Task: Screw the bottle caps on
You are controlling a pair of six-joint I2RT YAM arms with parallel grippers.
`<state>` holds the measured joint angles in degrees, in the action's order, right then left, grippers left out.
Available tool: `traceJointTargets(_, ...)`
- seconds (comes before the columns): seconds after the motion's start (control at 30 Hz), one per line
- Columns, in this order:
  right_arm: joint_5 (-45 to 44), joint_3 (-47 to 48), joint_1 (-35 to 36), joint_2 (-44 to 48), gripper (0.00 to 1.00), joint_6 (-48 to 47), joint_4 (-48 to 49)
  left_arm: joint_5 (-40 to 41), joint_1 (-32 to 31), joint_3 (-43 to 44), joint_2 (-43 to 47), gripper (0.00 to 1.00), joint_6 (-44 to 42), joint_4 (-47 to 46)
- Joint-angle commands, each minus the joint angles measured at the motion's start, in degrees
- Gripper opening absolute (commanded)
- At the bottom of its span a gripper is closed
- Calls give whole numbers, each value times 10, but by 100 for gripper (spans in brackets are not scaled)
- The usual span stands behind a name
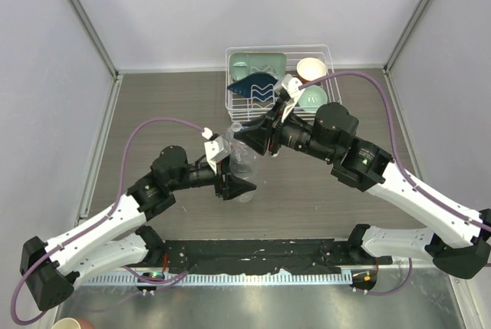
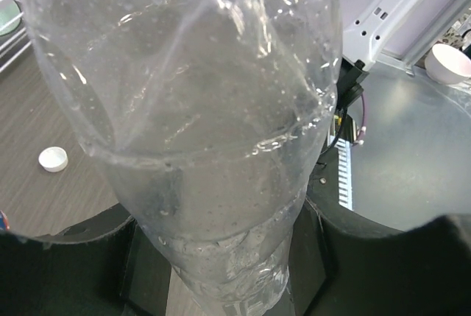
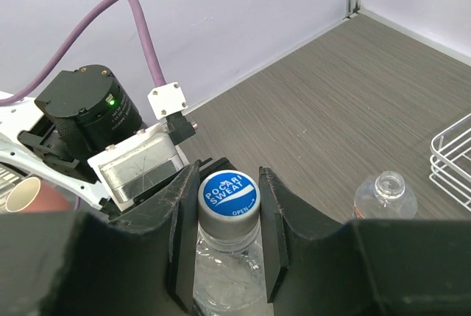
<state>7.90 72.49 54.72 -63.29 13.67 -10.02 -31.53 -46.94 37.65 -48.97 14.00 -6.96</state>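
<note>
L claw [image 1: 232, 183] pressed against near end of clear bottle [image 1: 244, 166], mid-desk [image 1: 153, 99]. R claw [image 1: 255, 139] right over bottle's top; contact hidden. 2nd bottle [image 1: 236, 126] pokes out just left of R claw. Wire rack [image 1: 276, 47] at far edge w/ green bowls [image 1: 259, 62], cream bowl [image 1: 311, 68], dark-blue item [image 1: 257, 87].

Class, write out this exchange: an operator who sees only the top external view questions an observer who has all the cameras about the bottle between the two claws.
Operator: Is the bottle capped yet?
Observer: The right wrist view shows a blue-topped cap sitting on its neck, between the right claw's fingers.
Operator: Any spare cap nearby?
Observer: Yes. The left wrist view shows a white cap lying loose on the table.
</note>
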Motion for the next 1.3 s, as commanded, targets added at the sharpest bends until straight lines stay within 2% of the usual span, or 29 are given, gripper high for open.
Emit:
traceJointTargets(0.0,25,9,14,-16,2,-9,-125,0,7,32,23,0,-71,-136)
traceJointTargets(0.13,-9,14,21,-10,1,-15,-152,18,11,25,18,0,-124,-155)
traceJointTargets(0.33,-67,-9,43,-2,1,-13,-135,102,11,28,7,0,-132,-162)
traceJointTargets(0.57,-207,-40,106,-12,1,-11,-78,142,11,45,-17,0,-79,-188)
traceJointTargets(0.7,-323,-53,145,-19,1,-12,-58,182,11,54,-24,0,-68,-191)
traceJointTargets(0.9,-418,-43,187,-34,1,-9,-58,205,11,53,-24,0,-65,-192)
traceJointTargets(0.93,-432,-39,195,-39,2,-9,-61,205,12,51,-25,0,-65,-193)
traceJointTargets(1.03,-439,-24,204,-50,17,-9,-65,202,11,47,-24,0,-64,-191)
traceJointTargets(1.07,-439,-21,205,-52,25,-8,-65,201,11,46,-24,0,-64,-191)
traceJointTargets(1.27,-428,3,205,-48,43,-8,-52,199,11,43,-23,0,-61,-190)
